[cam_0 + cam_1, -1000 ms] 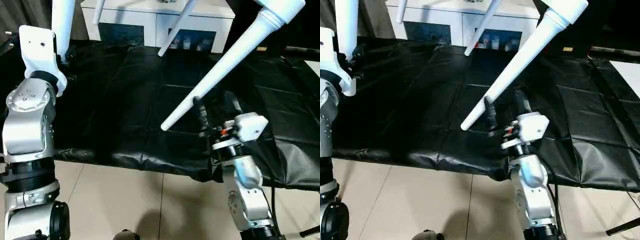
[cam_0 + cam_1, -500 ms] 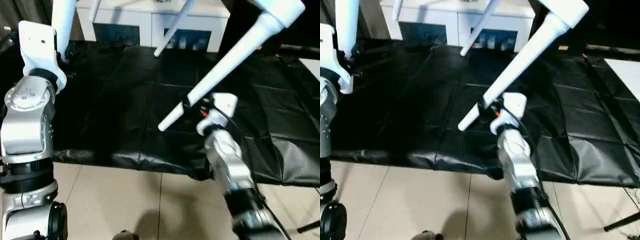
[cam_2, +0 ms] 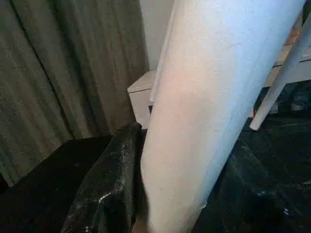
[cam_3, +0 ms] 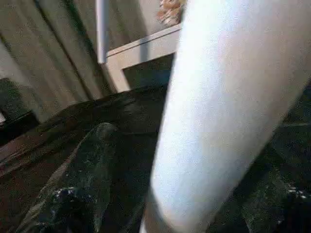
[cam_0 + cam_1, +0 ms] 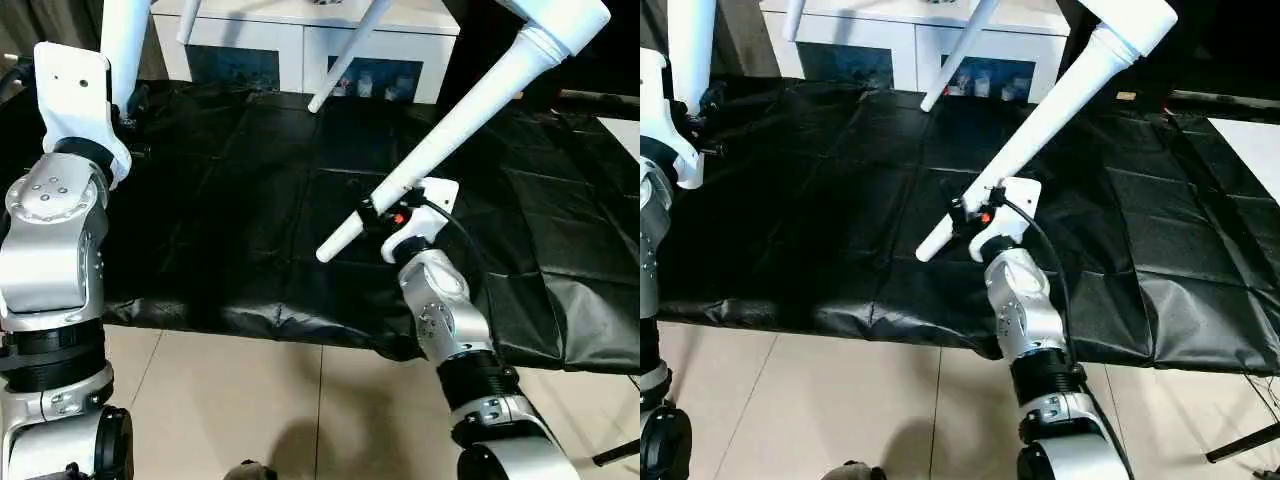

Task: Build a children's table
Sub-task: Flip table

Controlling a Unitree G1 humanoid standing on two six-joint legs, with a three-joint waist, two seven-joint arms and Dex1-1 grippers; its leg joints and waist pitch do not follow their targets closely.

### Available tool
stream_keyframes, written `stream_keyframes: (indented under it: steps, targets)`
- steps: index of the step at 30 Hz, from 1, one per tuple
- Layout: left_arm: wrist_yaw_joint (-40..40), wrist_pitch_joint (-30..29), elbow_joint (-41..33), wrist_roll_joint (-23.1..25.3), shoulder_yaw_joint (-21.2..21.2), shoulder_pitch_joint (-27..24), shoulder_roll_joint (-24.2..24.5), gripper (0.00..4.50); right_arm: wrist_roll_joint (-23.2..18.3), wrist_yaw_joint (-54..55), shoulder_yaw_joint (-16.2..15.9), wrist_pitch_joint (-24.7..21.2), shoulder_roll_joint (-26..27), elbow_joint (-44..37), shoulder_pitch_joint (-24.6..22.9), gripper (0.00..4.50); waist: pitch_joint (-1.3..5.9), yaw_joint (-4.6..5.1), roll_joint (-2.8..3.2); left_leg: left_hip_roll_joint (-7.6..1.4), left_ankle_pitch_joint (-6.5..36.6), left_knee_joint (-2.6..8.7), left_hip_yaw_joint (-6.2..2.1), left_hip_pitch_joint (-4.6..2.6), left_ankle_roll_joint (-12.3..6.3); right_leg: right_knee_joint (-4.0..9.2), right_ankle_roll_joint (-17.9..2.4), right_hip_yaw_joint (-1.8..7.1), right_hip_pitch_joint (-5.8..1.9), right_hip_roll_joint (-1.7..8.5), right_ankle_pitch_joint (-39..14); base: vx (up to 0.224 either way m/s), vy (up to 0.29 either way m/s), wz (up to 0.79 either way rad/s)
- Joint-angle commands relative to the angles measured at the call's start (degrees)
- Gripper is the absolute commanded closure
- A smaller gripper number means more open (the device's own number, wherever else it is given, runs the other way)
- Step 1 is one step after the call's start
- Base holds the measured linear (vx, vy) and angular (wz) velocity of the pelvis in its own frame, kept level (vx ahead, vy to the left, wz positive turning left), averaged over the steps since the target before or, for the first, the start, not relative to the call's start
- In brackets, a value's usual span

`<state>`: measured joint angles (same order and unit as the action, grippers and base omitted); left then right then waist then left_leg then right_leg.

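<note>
Four white tapered table legs hang down into view; the tabletop is out of view above the frame. My left gripper (image 5: 132, 100) is shut on the near left leg (image 5: 125, 35), which fills the left wrist view as a wide leg (image 3: 214, 97) beside one black finger (image 3: 116, 189). The near right leg (image 5: 470, 105) slants down to its tip over the black sheet. My right gripper (image 5: 374, 208) is shut on it just above the tip; the right wrist view shows that leg (image 4: 228, 107) next to a finger (image 4: 82, 189). Two far legs (image 5: 345, 60) hang at the back.
A black sheet (image 5: 230, 200) covers the low surface under the legs, creased at its front edge. Behind it stands a white cabinet (image 5: 305, 45) with glass doors. Beige floor tiles (image 5: 250, 400) lie in front. Grey curtains (image 3: 58, 73) hang at the left.
My right forearm has swung down and leftward, bringing its white wrist block from right of the leg to close under it. The gripper stays near the leg's tip. The left arm keeps still.
</note>
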<state>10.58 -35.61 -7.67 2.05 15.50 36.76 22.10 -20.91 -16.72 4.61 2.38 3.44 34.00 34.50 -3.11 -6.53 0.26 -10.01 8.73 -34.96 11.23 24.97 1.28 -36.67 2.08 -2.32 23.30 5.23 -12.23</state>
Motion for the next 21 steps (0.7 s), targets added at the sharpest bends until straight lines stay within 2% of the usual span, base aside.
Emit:
stream_keyframes:
  steps: [1, 16, 21]
  targets:
    - [-1.3, 0.3, -2.6, -1.8, 1.4, 1.0, 0.1, 2.62, -1.3, -2.0, 0.2, -2.0, -0.1, -0.7, 0.7, 1.48, 4.79, -0.09, 0.43, -2.61, 8.9, 4.24, -1.58, -2.87, 0.14, 2.94, -12.3, 1.42, -2.01, 2.55, 5.1, 0.0, 0.0, 0.0]
    - [-2.3, 0.6, -2.3, -1.4, 1.7, 0.1, 0.1, 2.62, -1.4, -2.6, 1.3, -2.5, -0.9, -2.6, 0.8, 2.69, 4.8, -0.17, 0.19, -2.6, 8.1, 4.13, -1.48, -2.85, 0.01, 2.97, -12.5, 1.44, -2.01, 2.63, 4.3, 0.0, 0.0, 0.0]
    - [-3.2, 1.1, -2.0, -1.3, 2.6, -1.2, -0.2, 2.66, 0.6, -0.5, 1.8, -0.5, -2.1, -4.6, 0.5, 2.98, 4.8, -0.2, 0.04, -2.65, 7.9, 4.11, -1.44, -2.91, -0.09, 3.01, -12.5, 1.45, -1.95, 2.65, 3.7, 0.0, 0.0, 0.0]
